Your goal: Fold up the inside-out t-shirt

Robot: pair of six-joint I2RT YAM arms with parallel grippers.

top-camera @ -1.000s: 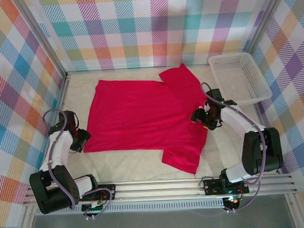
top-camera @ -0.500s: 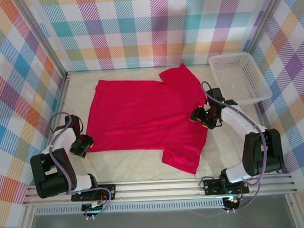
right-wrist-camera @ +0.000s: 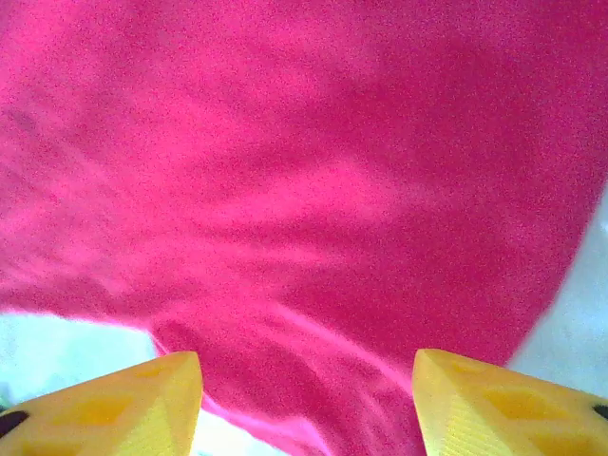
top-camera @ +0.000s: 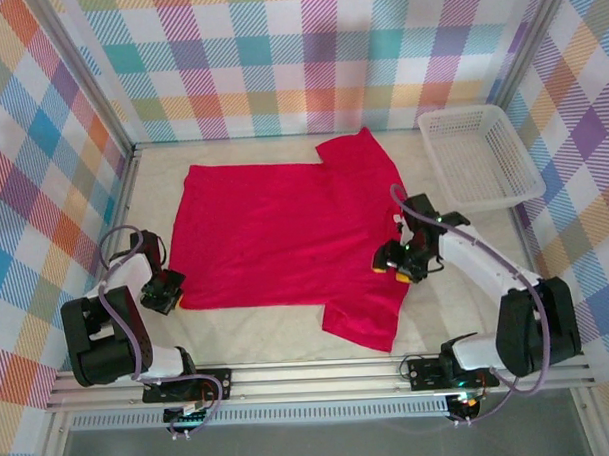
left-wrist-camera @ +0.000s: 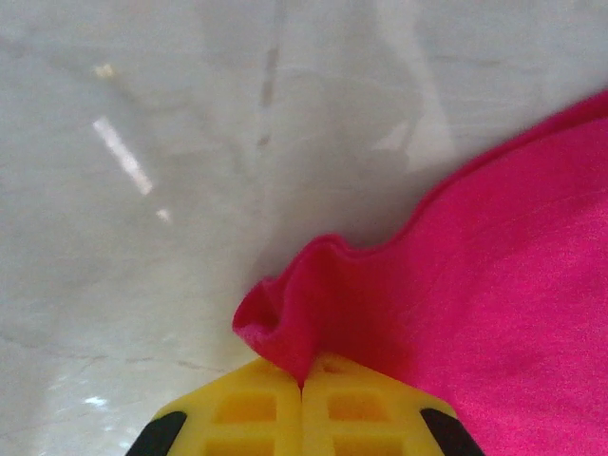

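While grasping, step: left gripper (left-wrist-camera: 302,385) pinches crimson fabric t-shirt (top-camera: 285,229) corner, eight o'clock
Right gripper (right-wrist-camera: 306,369): wide, four o'clock
Next: close on cloth

Top external: set high behind the arm bases (top-camera: 185,377), angled down over the whole table (top-camera: 278,337). Wrist views: taken at close range past yellow fingertips (left-wrist-camera: 249,410), left onto the t-shirt's (left-wrist-camera: 494,285) near-left corner, right onto its right side. T-shirt shared by all three.
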